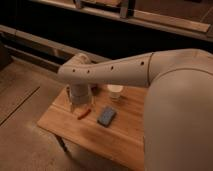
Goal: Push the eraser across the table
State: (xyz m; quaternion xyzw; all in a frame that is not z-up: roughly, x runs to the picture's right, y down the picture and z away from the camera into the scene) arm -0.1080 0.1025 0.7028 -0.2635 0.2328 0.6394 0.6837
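Note:
The eraser [106,116], a dark blue-grey flat rectangular block, lies near the middle of the table [120,139], a small table with a light brown wood-plank top. My gripper [78,104] hangs down from the pale arm over the table's far left part. It is well above the top, left of the eraser and apart from it. A small red-orange stick-like object [83,113] lies between the gripper and the eraser, under the gripper.
A white cup [115,91] stands at the table's back edge, behind the eraser. My arm's large pale body [180,115] covers the table's right side. Tan floor lies left and in front. A dark wall with ledges runs behind.

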